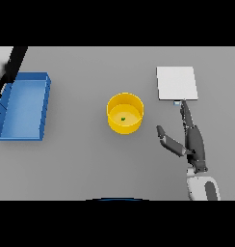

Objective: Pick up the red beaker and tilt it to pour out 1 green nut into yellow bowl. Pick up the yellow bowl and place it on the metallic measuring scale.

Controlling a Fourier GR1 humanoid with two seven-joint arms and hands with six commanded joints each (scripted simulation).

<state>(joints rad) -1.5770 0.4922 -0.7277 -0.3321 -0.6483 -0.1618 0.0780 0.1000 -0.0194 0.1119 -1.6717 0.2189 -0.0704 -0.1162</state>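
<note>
Grey, flat and unmarked, the table (81, 164) fills the whole scene from the head view; nothing of the room beyond it is shown. A yellow bowl (125, 123) is seen near the middle of the surface, standing upright, and a single green nut (123, 118) is seen lying on its floor. To the right and further back, the metallic measuring scale (176, 83) is set flat on the table as a pale square plate, well apart from the bowl. A blue tray (24, 105) with raised walls is placed at the left side of the table, and a dark bar (12, 67) is seen slanting across its far left corner. The right hand (191, 137) is shown to the right of the bowl, in front of the scale, held over the table with its fingers (186, 113) stretched out straight toward the near edge of the scale and its thumb (168, 141) spread wide toward the bowl; nothing is held in it. The red beaker is not shown.
</note>
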